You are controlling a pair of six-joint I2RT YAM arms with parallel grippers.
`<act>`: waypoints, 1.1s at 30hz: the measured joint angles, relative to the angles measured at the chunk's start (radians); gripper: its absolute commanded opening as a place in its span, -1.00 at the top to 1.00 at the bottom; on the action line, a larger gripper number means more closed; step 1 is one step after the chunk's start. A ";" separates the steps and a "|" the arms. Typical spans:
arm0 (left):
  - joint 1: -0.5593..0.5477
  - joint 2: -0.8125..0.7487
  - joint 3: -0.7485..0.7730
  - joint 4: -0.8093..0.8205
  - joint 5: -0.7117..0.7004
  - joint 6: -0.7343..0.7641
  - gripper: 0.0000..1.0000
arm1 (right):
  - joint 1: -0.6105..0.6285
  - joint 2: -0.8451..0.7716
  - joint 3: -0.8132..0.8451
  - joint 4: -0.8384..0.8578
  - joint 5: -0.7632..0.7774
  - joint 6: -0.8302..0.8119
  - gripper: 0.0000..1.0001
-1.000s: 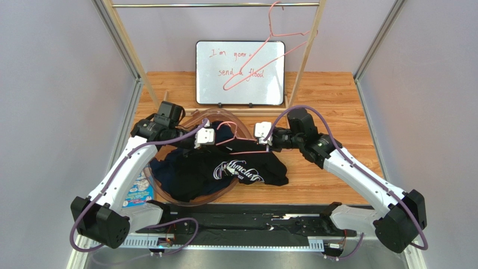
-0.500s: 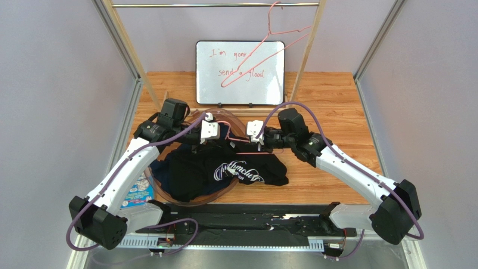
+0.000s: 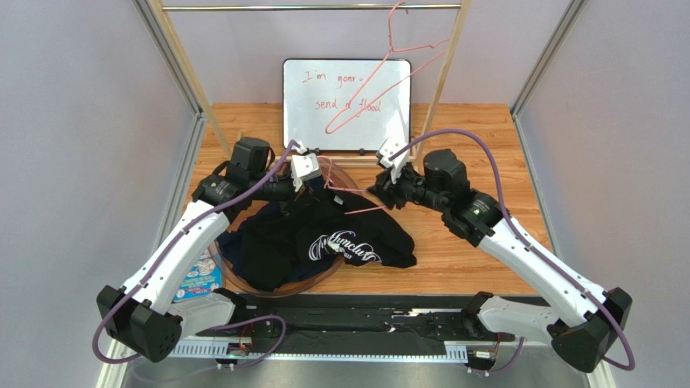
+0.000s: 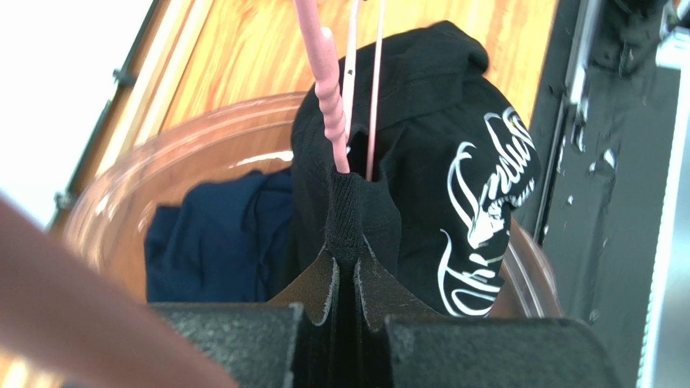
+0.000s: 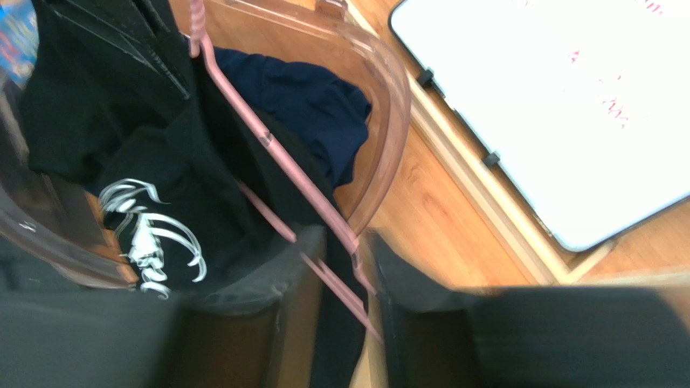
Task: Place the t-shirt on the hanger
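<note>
Fingers (image 4: 312,291) of left gripper (image 4: 354,263) pinched on collar of one black t-shirt (image 3: 324,234), draped over one clear tub (image 4: 162,170) | right gripper (image 5: 344,271) straddles wire of hanger (image 4: 326,89), clamp unclear | two pink hangers: hanger in collar, spare hanger (image 3: 359,91) on rail (image 3: 283,7) | one navy garment (image 4: 219,242) in tub

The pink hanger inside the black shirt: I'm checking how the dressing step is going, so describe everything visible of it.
Thin pink wire hanger with a twisted neck, tilted above the clear tub. Its neck pokes out through the collar of the black t-shirt, which the left gripper pinches shut; much of the frame is under fabric. One arm runs between the fingers of the right gripper; whether they clamp it is unclear.
</note>
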 measured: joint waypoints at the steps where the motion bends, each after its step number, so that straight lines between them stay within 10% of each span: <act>1: 0.000 0.000 0.003 0.003 -0.017 -0.031 1.00 | 0.001 -0.017 -0.004 -0.011 0.017 0.006 0.63; 12: 0.000 0.000 0.031 0.035 -0.101 -0.206 1.00 | 0.201 -0.007 -0.121 -0.113 0.058 -0.005 0.62; 33: 0.000 -0.034 0.031 0.034 -0.120 -0.221 1.00 | 0.163 0.106 -0.209 0.057 0.360 -0.025 0.47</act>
